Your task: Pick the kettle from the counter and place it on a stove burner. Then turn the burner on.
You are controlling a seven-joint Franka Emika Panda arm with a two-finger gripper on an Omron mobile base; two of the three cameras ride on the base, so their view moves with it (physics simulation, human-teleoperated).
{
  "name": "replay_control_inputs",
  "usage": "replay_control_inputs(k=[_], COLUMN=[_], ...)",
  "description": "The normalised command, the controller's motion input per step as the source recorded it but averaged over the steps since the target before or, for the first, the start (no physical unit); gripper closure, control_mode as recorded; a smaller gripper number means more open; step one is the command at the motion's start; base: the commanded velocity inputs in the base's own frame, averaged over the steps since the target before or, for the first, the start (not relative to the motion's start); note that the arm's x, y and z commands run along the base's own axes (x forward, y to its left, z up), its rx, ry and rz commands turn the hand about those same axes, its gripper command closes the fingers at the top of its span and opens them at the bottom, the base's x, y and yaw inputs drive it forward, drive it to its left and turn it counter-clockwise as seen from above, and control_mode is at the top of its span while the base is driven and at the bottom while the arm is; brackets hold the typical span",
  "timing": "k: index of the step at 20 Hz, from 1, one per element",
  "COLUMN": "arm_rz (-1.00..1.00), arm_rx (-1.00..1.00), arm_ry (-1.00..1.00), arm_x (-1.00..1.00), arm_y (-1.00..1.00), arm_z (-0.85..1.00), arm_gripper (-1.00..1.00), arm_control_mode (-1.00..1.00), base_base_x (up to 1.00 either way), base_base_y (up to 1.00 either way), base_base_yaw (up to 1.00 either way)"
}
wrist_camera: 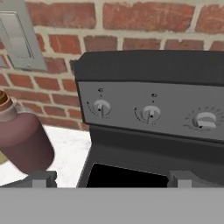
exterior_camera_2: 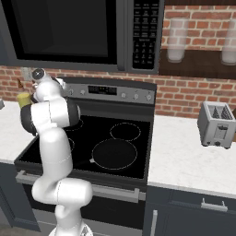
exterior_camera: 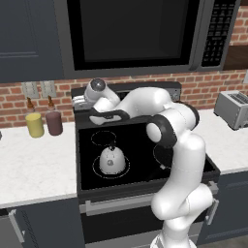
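In the left base view the kettle (exterior_camera: 112,160) sits on the front left ring of the stove (exterior_camera: 140,169), at the centre of the frame. The arm bends up and back to the upper left, where the gripper (exterior_camera: 80,100) faces the stove's back panel, well above the kettle. The yellow bottle (exterior_camera: 35,124) and maroon bottle (exterior_camera: 54,122) stand on the counter (exterior_camera: 34,164) at left.

In the right base view the arm at left hides the kettle; a toaster (exterior_camera_2: 215,124) stands at right.

In the hand view the fingertips (wrist_camera: 41,178) stand wide apart at the bottom, holding nothing, facing the knobs (wrist_camera: 102,107).
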Motion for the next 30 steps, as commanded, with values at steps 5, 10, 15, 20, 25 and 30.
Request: replay_control_inputs(k=[5, 10, 15, 20, 25, 30], arm_rz=[0.0, 0.0, 0.0, 0.0, -0.02, -0.03], arm_rx=[0.0, 0.0, 0.0, 0.0, 0.0, 0.0], arm_ry=[0.0, 0.0, -0.01, -0.04, -0.03, -0.01], arm_x=[0.0, 0.03, 0.06, 0.23, 0.35, 0.17], arm_y=[0.04, 0.02, 0.0, 0.0, 0.0, 0.0], arm_z=[-0.05, -0.01, 0.0, 0.0, 0.0, -0.01], arm_gripper=[-1.0, -1.0, -1.0, -1.0, -1.0, -1.0], arm_control_mode=[-1.0, -1.0, -1.0, -1.0, -1.0, -1.0], base_base_x=[0.0, 0.0, 0.0, 0.0, 0.0, 0.0], base_base_y=[0.0, 0.0, 0.0, 0.0, 0.0, 0.0], base_base_yaw=[0.0, 0.0, 0.0, 0.0, 0.0, 0.0])
